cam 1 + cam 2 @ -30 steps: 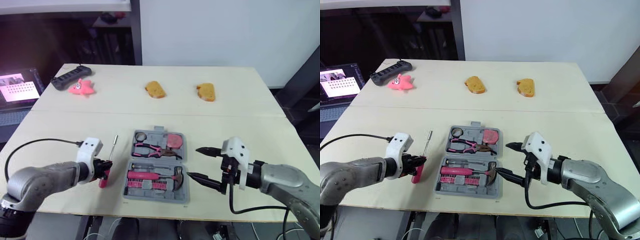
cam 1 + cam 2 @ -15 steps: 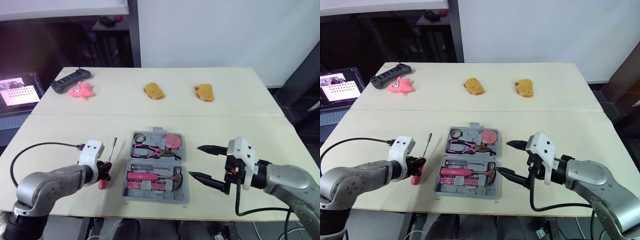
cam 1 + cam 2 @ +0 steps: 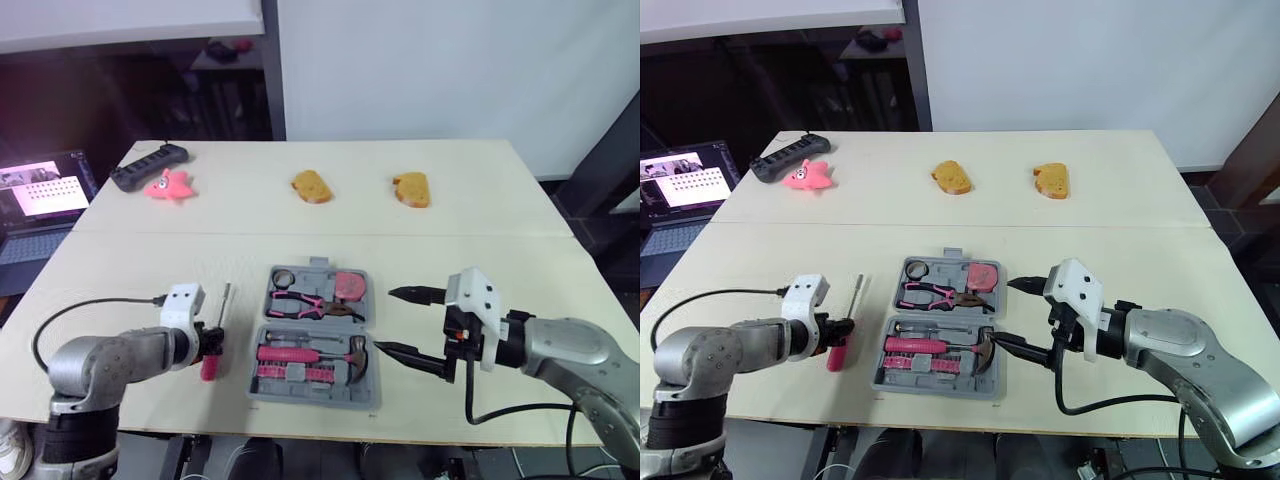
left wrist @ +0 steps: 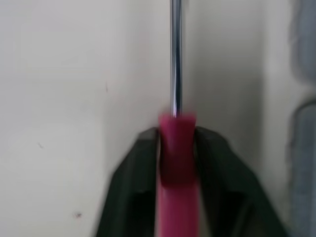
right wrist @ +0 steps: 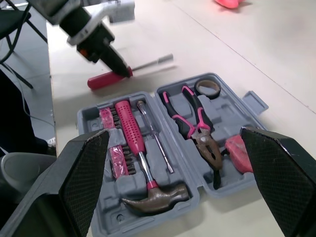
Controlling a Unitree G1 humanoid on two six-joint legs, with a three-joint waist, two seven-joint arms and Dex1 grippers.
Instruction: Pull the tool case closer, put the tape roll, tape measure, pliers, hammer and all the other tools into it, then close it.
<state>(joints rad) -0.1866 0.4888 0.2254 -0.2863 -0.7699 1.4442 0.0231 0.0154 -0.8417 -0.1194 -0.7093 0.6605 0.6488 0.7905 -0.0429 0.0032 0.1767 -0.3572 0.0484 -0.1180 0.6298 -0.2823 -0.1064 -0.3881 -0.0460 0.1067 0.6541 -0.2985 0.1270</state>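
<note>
The grey tool case [image 3: 312,338] lies open near the table's front edge. It holds a tape roll [image 3: 283,275], pink-handled pliers [image 3: 305,302], a pink tape measure [image 3: 348,285], a hammer [image 3: 312,353] and a bit set. Left of the case, my left gripper [image 3: 212,345] is shut on the pink handle of a screwdriver [image 4: 175,163], whose steel shaft [image 3: 224,300] points away from me, low over the table. My right gripper [image 3: 386,320] is open just right of the case, fingertips toward its edge, holding nothing. The right wrist view looks down into the case [image 5: 163,148] between both fingers [image 5: 84,177].
Two yellow bread-like pieces [image 3: 311,186] [image 3: 412,189], a pink star toy [image 3: 170,185] and a black power strip [image 3: 148,165] lie at the table's far side. A laptop [image 3: 40,195] sits off the left edge. The case lies close to the front edge.
The camera has shifted a little. My left gripper keeps its hold on the screwdriver beside the case, and my right gripper stays open to the case's right.
</note>
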